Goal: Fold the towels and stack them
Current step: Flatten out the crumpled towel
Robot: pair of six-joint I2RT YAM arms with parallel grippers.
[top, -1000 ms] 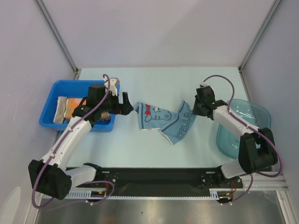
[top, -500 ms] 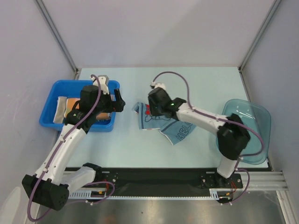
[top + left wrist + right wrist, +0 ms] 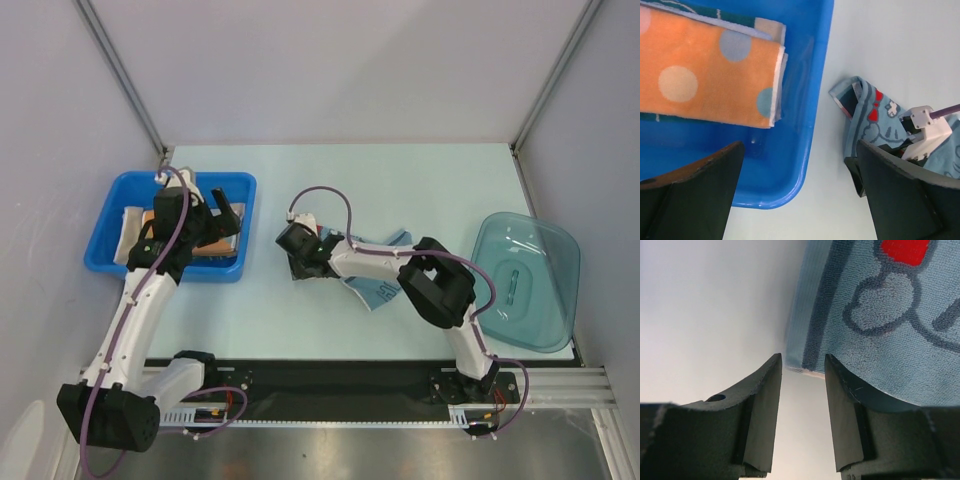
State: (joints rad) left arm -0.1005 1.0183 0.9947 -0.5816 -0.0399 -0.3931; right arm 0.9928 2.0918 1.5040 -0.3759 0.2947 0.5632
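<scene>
Now, notes from both arms.

Left gripper (image 3: 222,226): hovering over the blue bin (image 3: 812,115) at the left of the table (image 3: 400,180), fingers spread wide, nothing between them. Released, touching no cloth.

In the bin, below me: orange towel with pale dots (image 3: 705,75), folded flat, lying on top. A dark teal towel (image 3: 735,19) peeks out from beneath it along its edges. In the overhead view a pale cloth (image 3: 128,232) lies along the bin's left side, beside the orange one.

Right gripper (image 3: 803,371): my arm reaches across the table toward the left, low over the surface. My jaws stand a little apart, and bare table shows in the gap. Nothing is pinched.

Light blue towel (image 3: 867,131): on the table, outside the bin, just right of its wall and not touching it. It is rumpled, not folded square, and the end nearest the bin is turned up on itself. Printed on it are a dark outline drawing and a red bow. One corner lies right at my right fingertips, its hem level with the gap. My right arm lies over its middle in the overhead view.

Far right of the table: translucent teal tub (image 3: 545,250), well apart from the towel.
</scene>
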